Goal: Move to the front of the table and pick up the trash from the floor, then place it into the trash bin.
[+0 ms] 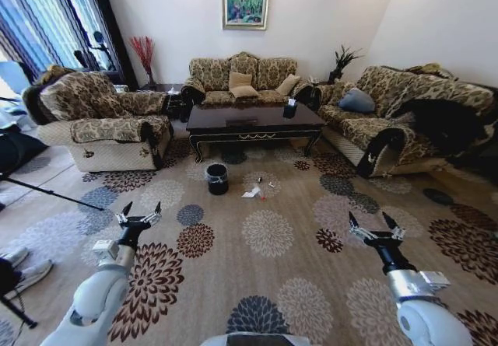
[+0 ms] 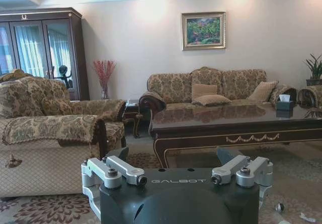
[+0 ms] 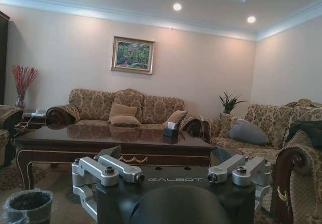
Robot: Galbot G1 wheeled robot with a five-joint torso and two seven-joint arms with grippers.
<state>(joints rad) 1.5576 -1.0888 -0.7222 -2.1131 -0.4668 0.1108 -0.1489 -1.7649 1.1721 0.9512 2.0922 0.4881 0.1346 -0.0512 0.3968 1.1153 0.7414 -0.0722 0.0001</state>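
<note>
You can read one word, "GALBOT", in pale capitals. It stands on the dark housing of the left gripper (image 2: 177,159) at the bottom centre of the left wrist view, and again on the right gripper (image 3: 171,159) housing, bottom centre.

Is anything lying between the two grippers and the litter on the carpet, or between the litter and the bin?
Nothing visible. Open patterned carpet separates the open left gripper and open right gripper from the white paper scraps. The small round black liner-lined trash bin stands beside them, before the dark glossy wooden coffee table.
</note>
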